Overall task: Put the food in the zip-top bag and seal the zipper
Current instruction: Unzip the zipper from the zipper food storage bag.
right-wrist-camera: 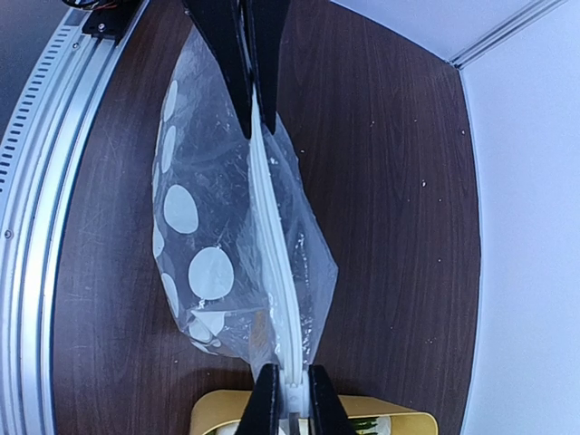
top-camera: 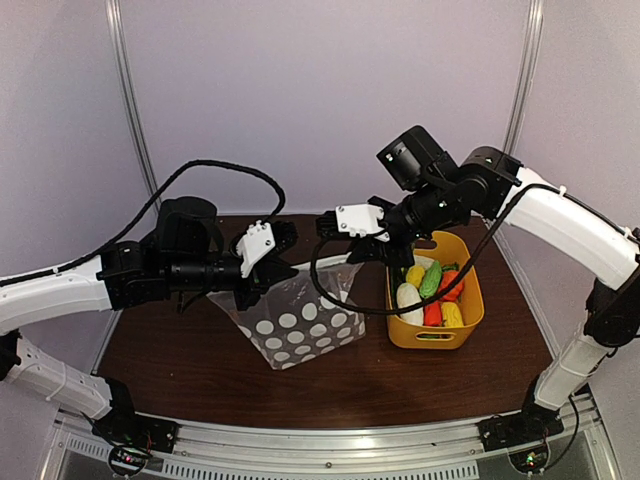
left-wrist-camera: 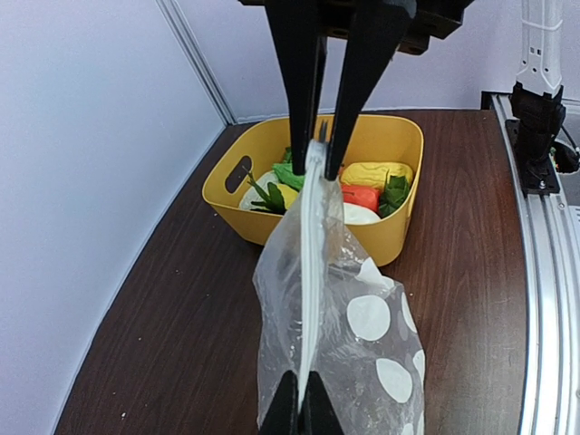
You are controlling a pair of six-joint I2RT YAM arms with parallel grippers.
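The zip-top bag (top-camera: 300,322), clear with pale dots, hangs stretched between both grippers above the table. Its zipper (left-wrist-camera: 311,263) runs as a taut white strip from one gripper to the other. My left gripper (left-wrist-camera: 302,403) is shut on the zipper partway along. My right gripper (right-wrist-camera: 292,399) is shut on the white slider tab (right-wrist-camera: 292,408) at one end, just above the basket's edge. The food (top-camera: 430,292), white, green, red, orange and yellow toy vegetables, lies in the yellow basket (top-camera: 472,315). I see no food inside the bag (right-wrist-camera: 199,263).
The yellow basket (left-wrist-camera: 399,149) stands at the right of the dark wooden table (top-camera: 200,355), close beside the bag. White walls enclose the back and sides. A metal rail (right-wrist-camera: 36,181) runs along the near edge.
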